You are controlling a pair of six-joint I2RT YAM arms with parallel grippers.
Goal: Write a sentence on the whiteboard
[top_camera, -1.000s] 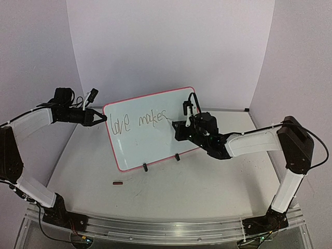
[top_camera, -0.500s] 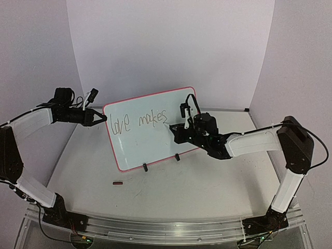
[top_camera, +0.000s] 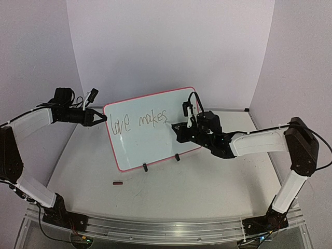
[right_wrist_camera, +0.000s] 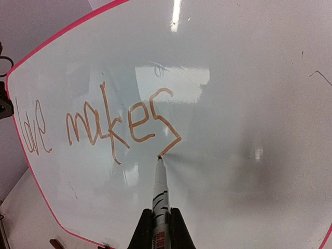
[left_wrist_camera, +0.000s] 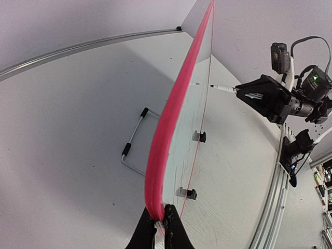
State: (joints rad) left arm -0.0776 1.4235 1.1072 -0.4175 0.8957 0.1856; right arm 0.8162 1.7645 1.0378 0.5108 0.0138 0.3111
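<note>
**Marker (right_wrist_camera: pixel 160 189) tip at the tail of "makes"**

Seen edge-on from the left wrist, the whiteboard (left_wrist_camera: pixel 168 122) hid its writing. A small dark scrap (top_camera: pixel 118 182) stayed unidentifiable. Pale bench (top_camera: pixel 207 176), plain white walls (top_camera: pixel 171 46). The sentence (top_camera: pixel 150 120) read only "love makes". The right gripper (right_wrist_camera: pixel 161 218) clamped the marker, its tip at the final "s". The left gripper (left_wrist_camera: pixel 160 223) pinched the board's red left edge.
</note>
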